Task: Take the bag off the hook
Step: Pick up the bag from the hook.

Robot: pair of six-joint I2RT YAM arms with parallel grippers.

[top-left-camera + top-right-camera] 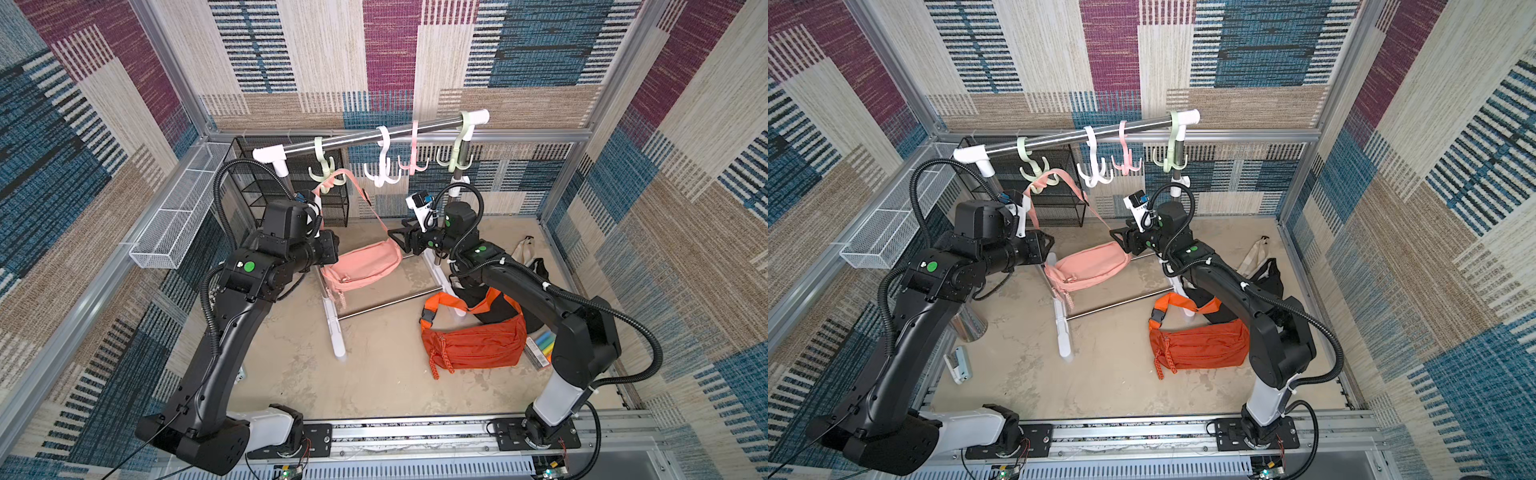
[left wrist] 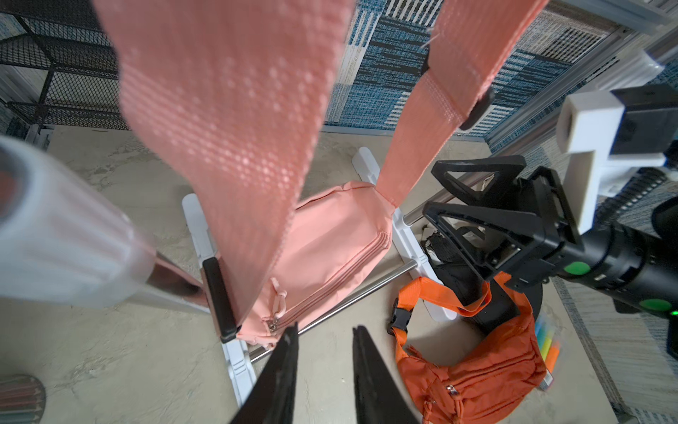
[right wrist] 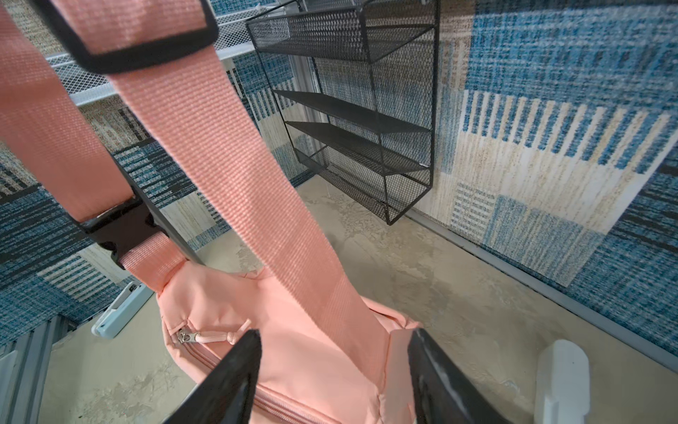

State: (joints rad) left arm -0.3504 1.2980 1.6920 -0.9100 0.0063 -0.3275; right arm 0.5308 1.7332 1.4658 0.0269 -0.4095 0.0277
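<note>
while the pink bag (image 1: 361, 262) hangs by its strap (image 1: 368, 199) from the pale green hook (image 1: 327, 176) at the left end of the rail (image 1: 374, 135), its body sags low btw the two arms, off the desk (image 1: 374, 374). the strap loop sits in the hook's prongs and both runs are taut.

left jaws are just beside the bag's left end w/ a narrow gap btw them and nothing in it. in the left wrist view they point past the zip edge at bare desk. right jaws stand wide apart at the bag's right end, one on each side of where the strap meets the body. can't tell if either touches fabric.

room: the black mesh shelf (image 1: 328, 199) is just beyond the hook on the far side. a white hook (image 1: 382, 170) and a pink hook (image 1: 413, 160) hang near on its right. the rack's white foot (image 1: 337, 332) runs under the bag's left edge. an orange bag (image 1: 473, 340) lies near-right, well apart. there is open desk near-centre.
</note>
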